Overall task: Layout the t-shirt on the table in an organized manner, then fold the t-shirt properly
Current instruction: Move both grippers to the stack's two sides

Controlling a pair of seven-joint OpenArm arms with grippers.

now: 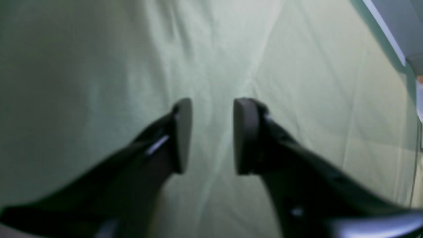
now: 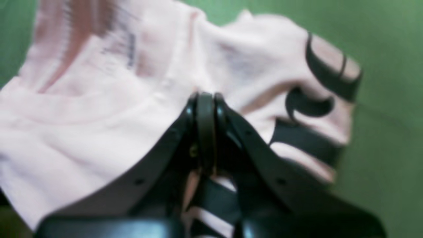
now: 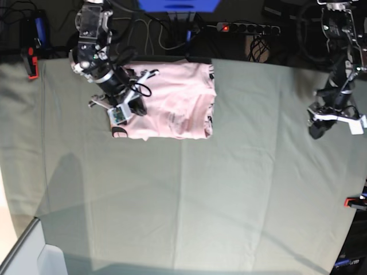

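Left wrist cam: the left gripper has its two dark pads spread apart with nothing between them, just hanging over the big table covered in creased pale grey-green cloth. No shirt in this view, only cloth and a bit of a pale edge in the top right corner.

Right wrist cam: pretty blurry, but the right gripper has its black fingers pressed tight together, right up against the pale pink cotton t-shirt with the big black serif lettering. Honestly can't tell if a fold of fabric is pinched in there or if it's just pushing on the shirt. The shirt is rumpled, with the lettering curling over on the right side and green cloth showing around it.

Base cam: the t-shirt lies folded into a rough rectangle at the far edge of the table, toward the left of this view. The right gripper sits on the shirt's left edge. The left gripper is way over on the other side, well apart from the shirt. A small red-and-black clamp sits at the far left corner.
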